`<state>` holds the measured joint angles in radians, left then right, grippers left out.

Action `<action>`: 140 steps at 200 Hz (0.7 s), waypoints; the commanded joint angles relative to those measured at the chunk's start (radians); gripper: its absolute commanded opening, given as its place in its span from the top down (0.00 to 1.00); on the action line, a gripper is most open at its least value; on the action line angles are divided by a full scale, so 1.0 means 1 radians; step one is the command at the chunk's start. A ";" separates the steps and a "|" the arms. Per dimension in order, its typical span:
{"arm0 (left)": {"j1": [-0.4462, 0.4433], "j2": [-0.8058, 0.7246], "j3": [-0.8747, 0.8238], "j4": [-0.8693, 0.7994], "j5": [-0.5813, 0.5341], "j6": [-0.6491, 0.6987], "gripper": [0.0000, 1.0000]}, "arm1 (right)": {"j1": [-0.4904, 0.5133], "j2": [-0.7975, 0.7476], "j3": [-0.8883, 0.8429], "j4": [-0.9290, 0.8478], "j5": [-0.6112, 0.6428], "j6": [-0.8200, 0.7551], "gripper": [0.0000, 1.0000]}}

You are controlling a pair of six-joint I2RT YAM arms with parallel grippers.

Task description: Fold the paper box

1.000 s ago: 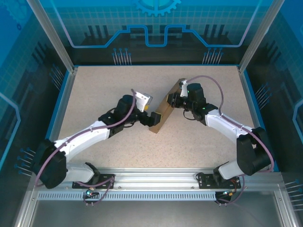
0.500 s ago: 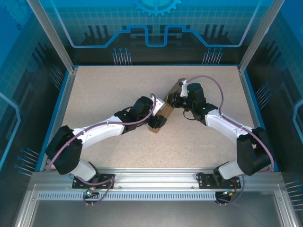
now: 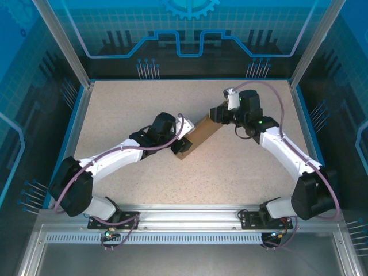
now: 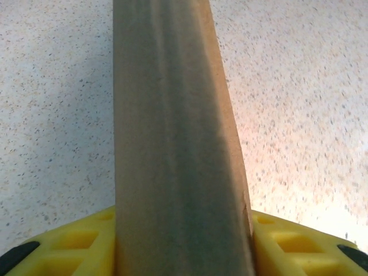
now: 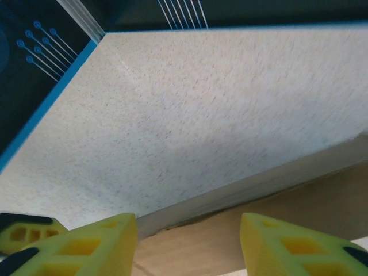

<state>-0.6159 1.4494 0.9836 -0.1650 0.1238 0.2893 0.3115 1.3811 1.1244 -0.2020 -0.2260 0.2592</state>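
The left gripper (image 4: 183,221) is clamped on the paper box (image 4: 172,115): its yellow fingers (image 4: 75,244) press the cardboard from both sides, and the box runs straight out ahead of it over the speckled worktop (image 4: 52,86). The right gripper (image 5: 188,233) has its jaws apart (a wide gap between them), with the box's other end just beyond its fingertips, brown face and pale edge showing. Seen from above, the box lies slantwise between the two grippers.

Blurred paper box (image 4: 172,144) (2 ends off-frame)
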 commanded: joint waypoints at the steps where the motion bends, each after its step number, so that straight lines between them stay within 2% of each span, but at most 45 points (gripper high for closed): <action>1: 0.055 -0.043 -0.003 -0.025 0.173 0.155 0.57 | -0.057 -0.021 0.090 -0.147 -0.056 -0.291 0.47; 43: 0.177 -0.052 0.007 -0.082 0.375 0.247 0.58 | -0.161 0.011 0.099 -0.116 -0.170 -0.538 0.49; 56: 0.195 -0.052 -0.005 -0.092 0.398 0.285 0.58 | -0.167 0.029 0.106 -0.153 -0.191 -0.634 0.50; 88: 0.226 -0.033 0.005 -0.131 0.404 0.316 0.58 | -0.147 0.096 0.161 -0.291 -0.123 -0.799 0.50; 122: 0.229 -0.030 0.010 -0.135 0.401 0.318 0.58 | -0.126 0.165 0.232 -0.366 0.015 -0.857 0.55; 140: 0.230 -0.030 0.010 -0.126 0.405 0.311 0.58 | -0.121 0.196 0.263 -0.385 0.030 -0.868 0.59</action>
<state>-0.3923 1.4376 0.9833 -0.2981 0.4644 0.5747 0.1749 1.5463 1.3270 -0.5102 -0.2569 -0.5400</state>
